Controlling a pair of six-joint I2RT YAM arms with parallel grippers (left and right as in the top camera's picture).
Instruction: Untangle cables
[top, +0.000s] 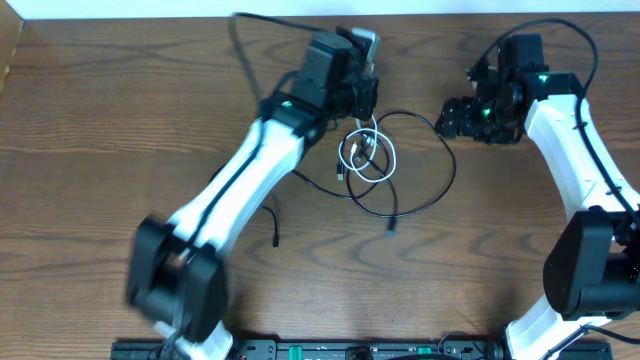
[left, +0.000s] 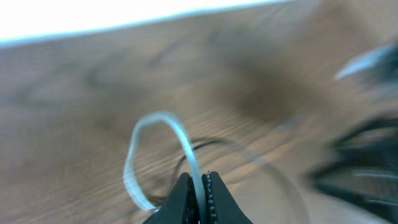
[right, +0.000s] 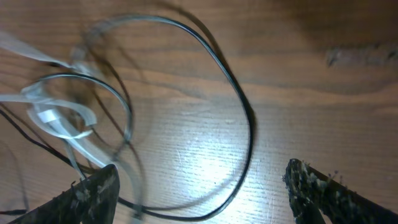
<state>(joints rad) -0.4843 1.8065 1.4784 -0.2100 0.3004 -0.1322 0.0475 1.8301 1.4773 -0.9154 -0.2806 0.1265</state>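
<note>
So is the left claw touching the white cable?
Touching. The left wrist view shows the white cable pinched between the closed fingers of the left gripper.

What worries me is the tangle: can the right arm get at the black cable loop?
Probably yes: the right gripper is open, and the black cable lies uncovered just ahead of it.

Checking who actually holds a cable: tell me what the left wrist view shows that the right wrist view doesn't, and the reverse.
Left wrist only: the left gripper shut on the white cable, a loop arching above its fingertips. Right wrist only: the right gripper open, empty, above the wide loop of the black cable. Both: the white cable, some black cable (blurred in the left wrist view), and the wooden table.
</note>
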